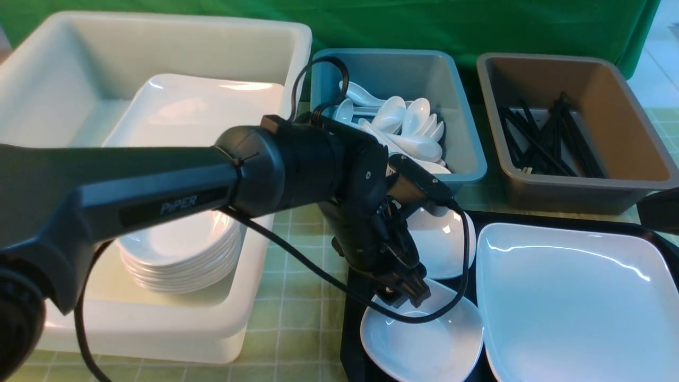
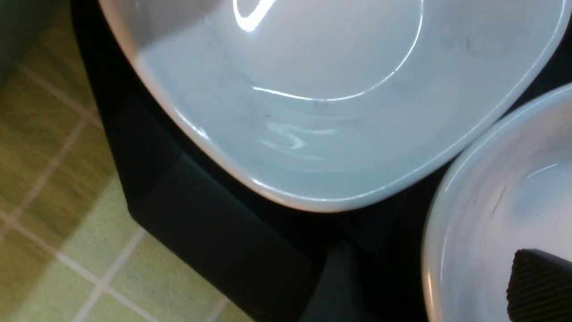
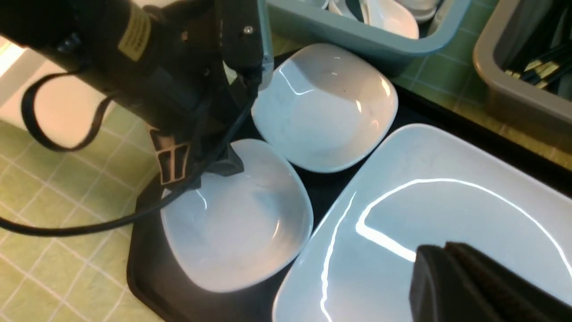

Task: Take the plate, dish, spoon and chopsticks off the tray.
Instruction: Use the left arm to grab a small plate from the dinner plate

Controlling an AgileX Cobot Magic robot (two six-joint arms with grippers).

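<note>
Left arm's claw [image 1: 406, 294], wide, astride near dish [image 1: 424, 350] rim on tray [image 1: 351, 339].

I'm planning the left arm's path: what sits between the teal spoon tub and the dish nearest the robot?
Another small white dish, resting on the black tray. It shows in the front view and most clearly in the right wrist view.

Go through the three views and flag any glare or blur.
Front view: the left arm looms close and soft, blocking the middle; a thin glare streak crosses the plate. Left wrist view: very close and soft, with a bright reflection on the dish. Right wrist view: sharpest, though a strong curved highlight runs over the plate and the right gripper is a dark blur.
</note>
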